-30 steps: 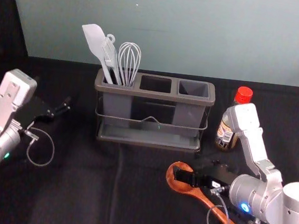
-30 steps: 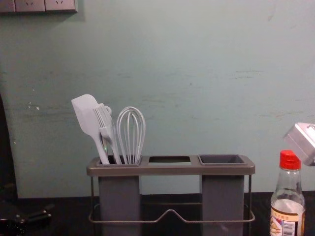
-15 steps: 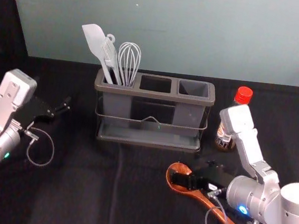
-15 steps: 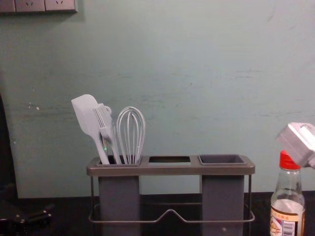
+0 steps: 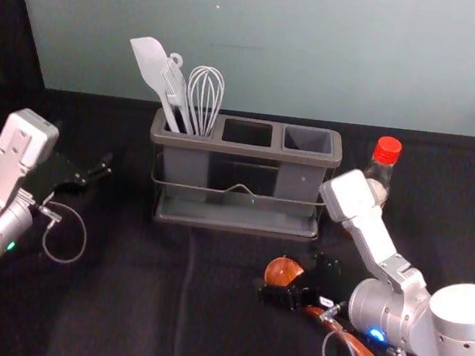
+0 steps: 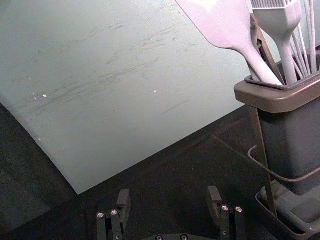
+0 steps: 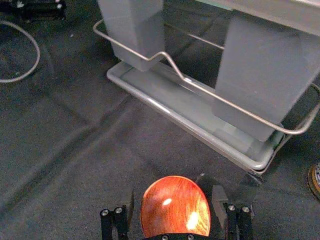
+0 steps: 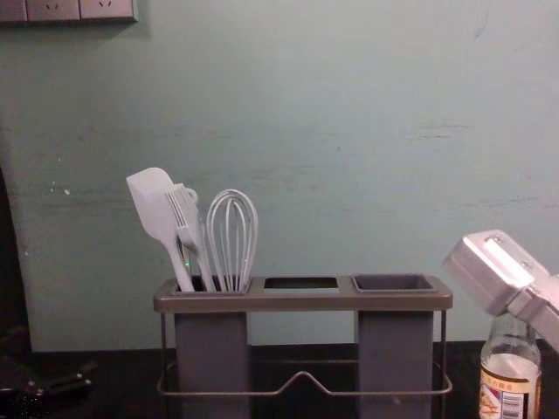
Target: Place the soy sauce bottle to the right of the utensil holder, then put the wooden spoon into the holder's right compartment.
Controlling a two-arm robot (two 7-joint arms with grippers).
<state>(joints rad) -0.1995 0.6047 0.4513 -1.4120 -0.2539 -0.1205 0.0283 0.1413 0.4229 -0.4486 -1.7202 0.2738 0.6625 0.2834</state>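
Note:
The wooden spoon [image 5: 359, 355] lies on the black cloth in front of the holder's right half, its bowl toward the holder. My right gripper [image 5: 299, 276] is low at the spoon's bowl end; in the right wrist view the open right gripper [image 7: 173, 199] has the bowl [image 7: 175, 207] between its fingers. The soy sauce bottle [image 5: 381, 171], red-capped, stands right of the utensil holder [image 5: 244, 152], partly behind my right arm. The holder's right compartment [image 5: 307, 140] is empty. My left gripper [image 5: 96, 173] stays parked at the left; the left wrist view shows the left gripper [image 6: 168, 199] open.
A white spatula [image 5: 151, 67], a brush and a whisk [image 5: 205, 95] stand in the holder's left compartment. A wire rail [image 5: 240, 190] runs along the holder's front. Behind is a pale green wall [image 5: 275, 47]. A cable loops from each gripper.
My right arm has shifted left and its gripper has turned, bringing one finger to the near side of the spoon's bowl. In the chest view the arm now covers the bottle's cap. The left arm is still.

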